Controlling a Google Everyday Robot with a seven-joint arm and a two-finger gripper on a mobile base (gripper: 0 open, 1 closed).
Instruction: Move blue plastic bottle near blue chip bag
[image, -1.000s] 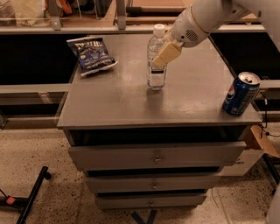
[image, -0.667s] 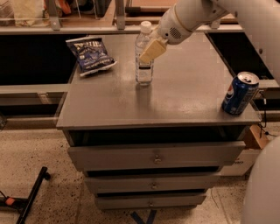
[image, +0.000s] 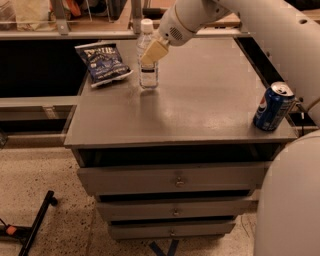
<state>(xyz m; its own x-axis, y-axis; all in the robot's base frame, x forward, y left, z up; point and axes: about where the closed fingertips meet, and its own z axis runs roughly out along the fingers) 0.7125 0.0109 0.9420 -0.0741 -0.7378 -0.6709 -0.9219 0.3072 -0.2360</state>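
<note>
The blue plastic bottle (image: 148, 70), clear with a white cap, stands upright on the grey cabinet top (image: 200, 100), just right of the blue chip bag (image: 102, 62). The bag lies flat at the top's far left corner. My gripper (image: 152, 51) comes in from the upper right and is shut on the bottle's upper body, one beige finger (image: 154, 51) in front of it. The bottle's base looks to be on or just above the top.
A blue soda can (image: 273, 106) stands at the cabinet top's right front corner. The cabinet has several drawers (image: 175, 177) below. A shelf rail (image: 65, 34) runs behind the top. My white arm (image: 280, 30) fills the upper right. A black stand leg (image: 35, 225) lies on the floor at left.
My gripper has carried the bottle leftward and a little farther back across the top, from near the middle to right beside the chip bag.
</note>
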